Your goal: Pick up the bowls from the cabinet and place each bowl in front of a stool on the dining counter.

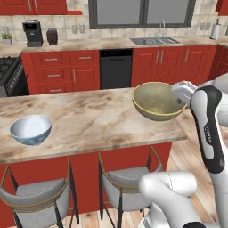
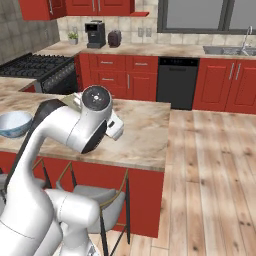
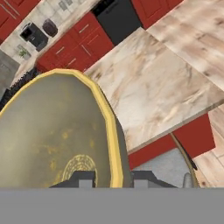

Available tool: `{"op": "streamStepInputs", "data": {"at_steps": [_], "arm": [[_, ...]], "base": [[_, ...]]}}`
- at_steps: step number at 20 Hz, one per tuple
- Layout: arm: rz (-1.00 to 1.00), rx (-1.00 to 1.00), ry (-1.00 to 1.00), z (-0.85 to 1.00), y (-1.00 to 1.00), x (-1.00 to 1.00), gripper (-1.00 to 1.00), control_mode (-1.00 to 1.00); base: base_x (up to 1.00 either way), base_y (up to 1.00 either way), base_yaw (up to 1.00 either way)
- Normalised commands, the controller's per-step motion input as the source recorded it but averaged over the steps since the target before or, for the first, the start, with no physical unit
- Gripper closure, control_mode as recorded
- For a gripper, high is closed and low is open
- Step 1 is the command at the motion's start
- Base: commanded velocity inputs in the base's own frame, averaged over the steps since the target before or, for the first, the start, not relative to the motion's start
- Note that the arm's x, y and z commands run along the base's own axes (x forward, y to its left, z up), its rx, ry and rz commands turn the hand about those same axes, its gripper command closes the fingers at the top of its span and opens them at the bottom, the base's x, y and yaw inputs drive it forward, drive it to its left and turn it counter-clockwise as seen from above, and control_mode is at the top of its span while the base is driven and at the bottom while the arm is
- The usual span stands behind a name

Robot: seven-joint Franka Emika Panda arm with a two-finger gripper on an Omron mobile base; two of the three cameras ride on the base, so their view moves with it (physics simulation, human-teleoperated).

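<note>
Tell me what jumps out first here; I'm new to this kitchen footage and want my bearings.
The olive-tan bowl stands out: it hangs tilted over the right end of the dining counter, its yellow rim pinched in the gripper, above the right stool. The white and blue bowl already sits on the counter's left part, in front of the left stool. Behind, red lower cabinets flank a black dishwasher.

Black dishwasher (image 1: pixel 116 67) set among red lower cabinets (image 1: pixel 73 71), sink (image 1: pixel 153 41) up and right of it under a grey window (image 1: pixel 141 12), coffee machine (image 1: pixel 32 33) far left, stove (image 1: pixel 10 75) beyond, plank floor (image 2: pixel 215 170), grey stools (image 1: pixel 122 187) nearest camera.
</note>
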Motion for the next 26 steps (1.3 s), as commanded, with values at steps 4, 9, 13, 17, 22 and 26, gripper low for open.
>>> {"op": "streamStepInputs", "data": {"at_steps": [4, 9, 13, 17, 22, 26], "arm": [[0.0, 0.21, 0.2, -0.59, 0.06, 0.39, 1.0, -1.0], [0.0, 0.11, 0.23, -0.28, 0.03, 0.4, 1.0, -1.0], [0.0, 0.0, 0.16, -0.28, 0.04, 0.44, 1.0, -1.0], [-0.01, -0.01, 0.03, -0.33, 0.16, 0.45, 1.0, -1.0], [-0.06, -0.11, -0.09, -0.39, 0.08, 0.45, 1.0, -1.0], [-0.1, -0.23, -0.17, -0.54, 0.0, 0.37, 1.0, -1.0]], "base": [[0.0, 0.0, 0.0], [0.0, 0.0, 0.0], [0.0, 0.0, 0.0], [0.0, 0.0, 0.0], [0.0, 0.0, 0.0], [0.0, 0.0, 0.0]]}}
